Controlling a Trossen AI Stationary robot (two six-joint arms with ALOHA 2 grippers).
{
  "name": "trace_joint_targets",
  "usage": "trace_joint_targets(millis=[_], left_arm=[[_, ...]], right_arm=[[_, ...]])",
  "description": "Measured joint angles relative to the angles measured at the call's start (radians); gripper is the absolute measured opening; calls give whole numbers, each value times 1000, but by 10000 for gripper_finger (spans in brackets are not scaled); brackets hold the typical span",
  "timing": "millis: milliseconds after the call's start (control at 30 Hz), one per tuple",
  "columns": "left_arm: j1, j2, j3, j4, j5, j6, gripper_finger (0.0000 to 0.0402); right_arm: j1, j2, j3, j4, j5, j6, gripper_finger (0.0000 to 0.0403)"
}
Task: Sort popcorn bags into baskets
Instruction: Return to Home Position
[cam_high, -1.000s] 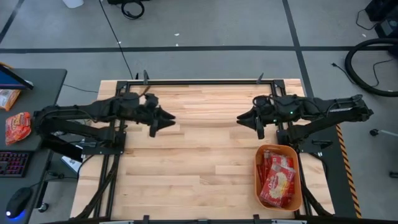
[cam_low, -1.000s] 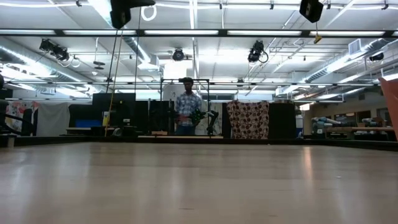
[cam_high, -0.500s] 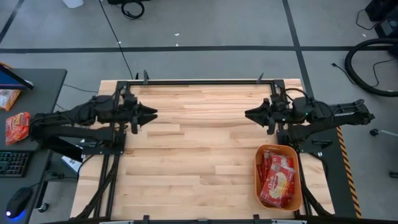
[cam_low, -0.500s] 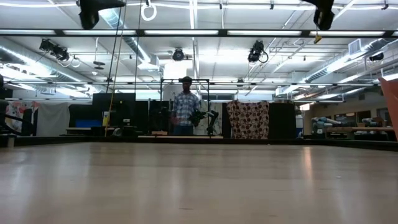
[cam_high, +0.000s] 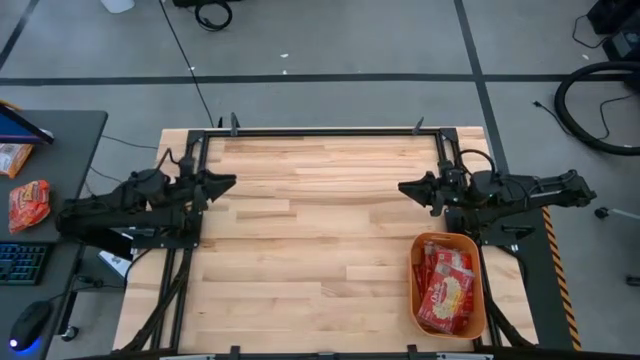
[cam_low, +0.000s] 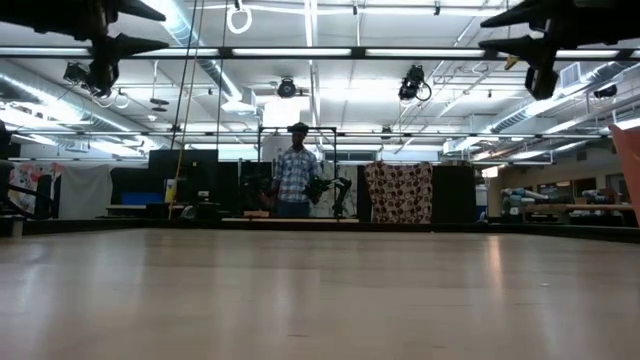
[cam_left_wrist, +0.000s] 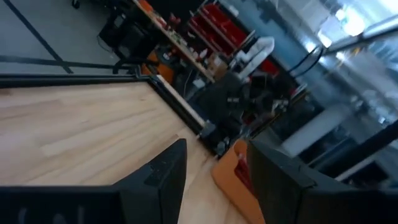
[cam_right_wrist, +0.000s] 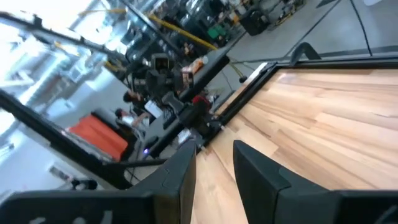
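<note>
The orange basket (cam_high: 415, 262) stands on the table's near right part, with the red popcorn bags (cam_high: 446, 291) lying flat inside it, a larger one picturing yellow popcorn on top. The left wrist view shows the basket (cam_left_wrist: 226, 172) beyond the fingers. My left gripper (cam_high: 228, 182) hovers open over the table's left edge, pointing right. My right gripper (cam_high: 405, 188) hovers open near the right edge, just beyond the basket, pointing left. Both are high above the wood in the low view, left gripper (cam_low: 158, 28) and right gripper (cam_low: 485, 33). Neither holds anything.
Bare wood table (cam_high: 320, 230) spans the space between the arms. A black rail (cam_high: 320, 131) runs along the far edge. An orange-red snack bag (cam_high: 28, 203) lies on the side desk off the left. A person (cam_low: 296, 180) stands far behind the table.
Both arms have drawn back from the table's middle: the left gripper toward the left edge, the right gripper toward the right edge. In the low view both have swung outward, and their fingers now lie level, pointing at each other.
</note>
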Motion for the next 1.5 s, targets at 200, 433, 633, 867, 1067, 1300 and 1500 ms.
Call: trace_joint_targets(millis=[200, 433, 633, 867, 1067, 1300, 1500], left_arm=[[0, -119, -105, 49, -34, -55, 171], [0, -220, -227, 91, -86, -119, 171], [0, -222, -353, 237, -93, -197, 171], [0, -221, -434, 374, -169, -218, 171], [-2, -221, -434, 330, -170, -216, 171], [0, -220, -434, 312, -185, 189, 172], [0, -220, -434, 317, -185, 857, 172]], right_arm=[[0, -72, -90, 79, 27, 28, 112], [0, -145, -203, 197, 27, 34, 112], [0, -189, -335, 346, 35, 108, 102], [-6, -197, -361, 377, 46, 102, 91], [-20, -197, -361, 361, 46, 84, 89], [-24, -196, -361, 293, -20, -235, 89], [-25, -196, -361, 99, 2, -903, 89]])
